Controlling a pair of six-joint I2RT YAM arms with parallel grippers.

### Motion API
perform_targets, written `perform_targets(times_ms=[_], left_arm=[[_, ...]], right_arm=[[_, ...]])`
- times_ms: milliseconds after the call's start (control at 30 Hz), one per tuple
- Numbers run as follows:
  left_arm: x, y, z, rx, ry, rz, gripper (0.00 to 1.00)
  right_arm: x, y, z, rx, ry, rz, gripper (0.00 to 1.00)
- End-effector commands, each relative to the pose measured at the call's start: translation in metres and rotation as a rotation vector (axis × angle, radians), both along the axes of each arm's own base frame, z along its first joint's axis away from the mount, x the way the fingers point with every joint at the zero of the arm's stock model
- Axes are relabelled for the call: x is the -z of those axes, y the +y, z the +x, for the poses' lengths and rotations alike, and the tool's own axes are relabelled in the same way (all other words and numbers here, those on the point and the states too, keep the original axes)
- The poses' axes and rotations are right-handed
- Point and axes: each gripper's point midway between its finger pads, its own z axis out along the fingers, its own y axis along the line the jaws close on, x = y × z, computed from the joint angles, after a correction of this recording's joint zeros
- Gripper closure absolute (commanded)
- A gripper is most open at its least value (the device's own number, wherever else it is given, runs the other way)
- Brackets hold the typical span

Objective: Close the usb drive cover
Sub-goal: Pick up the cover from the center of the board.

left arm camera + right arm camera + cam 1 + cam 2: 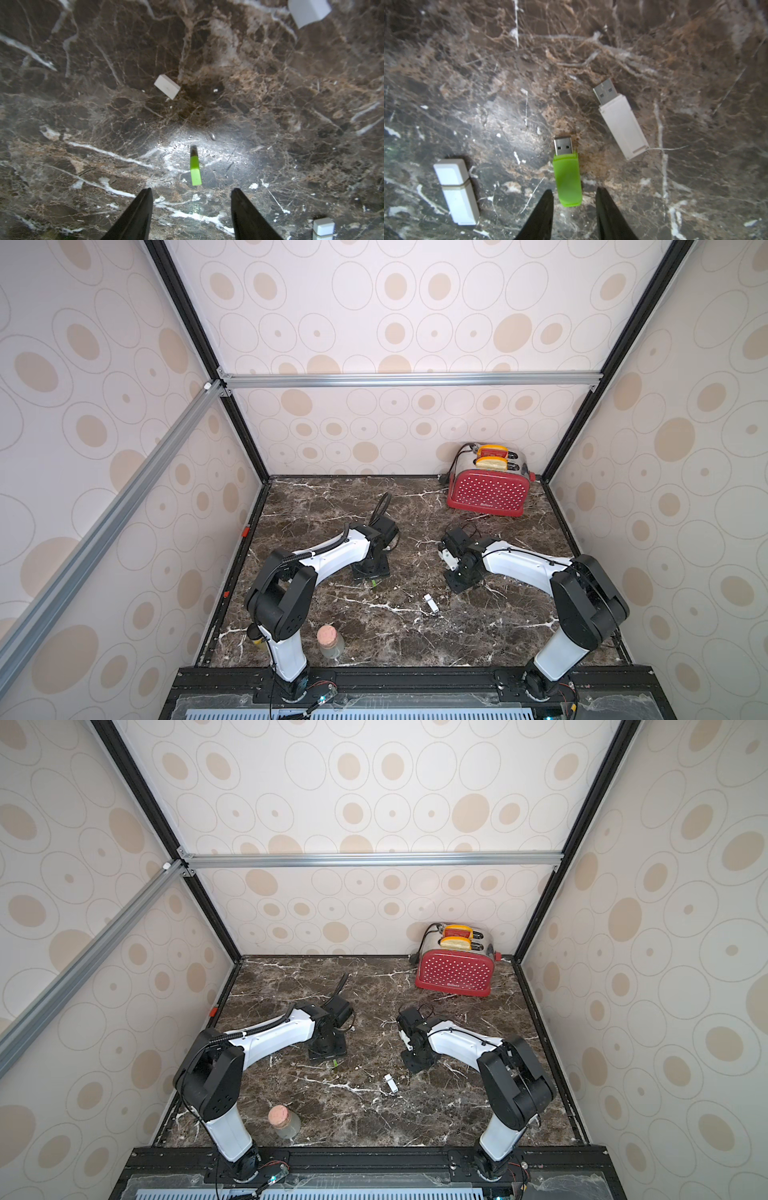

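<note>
Three usb drives on the marble table [488, 62], counted in the right wrist view: one green drive [567, 178] with its metal plug bare, one white drive [623, 122] with its plug bare too, and one capped white drive [455, 191] already shut. One loose white cap [167, 86] lies alone in the left wrist view, well apart from a small green piece, likely the green drive's cap. A pale block [307, 12] cut off by that view's edge could be a second white cap; cannot tell. Two arms. The left gripper [191, 189] has its jaws spread wide with nothing between them, the small green piece lying just ahead of the tips. The right gripper [575, 190] has its jaws apart by a narrower gap, on either side of the green drive's tail without touching it, gripping nothing. My reading: the job has not begun. No cover is on either bare plug and no piece is lifted; picking up a drive and its cover and mating them is all left to do. One red toaster [488, 487] sits at the back and one corked jar [330, 641] near the front.
</note>
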Motion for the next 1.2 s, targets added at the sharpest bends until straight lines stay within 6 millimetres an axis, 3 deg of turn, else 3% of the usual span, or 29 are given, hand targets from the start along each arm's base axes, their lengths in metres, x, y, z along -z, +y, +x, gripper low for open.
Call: perform_targets(times_ms=[0, 1167], left_arm=[[-0.004, 0.003, 0.004, -0.028, 0.006, 0.016, 0.38], [0.030, 0.003, -0.007, -0.143, 0.093, 0.024, 0.47]], right_arm=[[0.004, 0.002, -0.001, -0.008, 0.016, 0.005, 0.63], [0.022, -0.003, -0.015, -0.003, 0.058, 0.001, 0.74]])
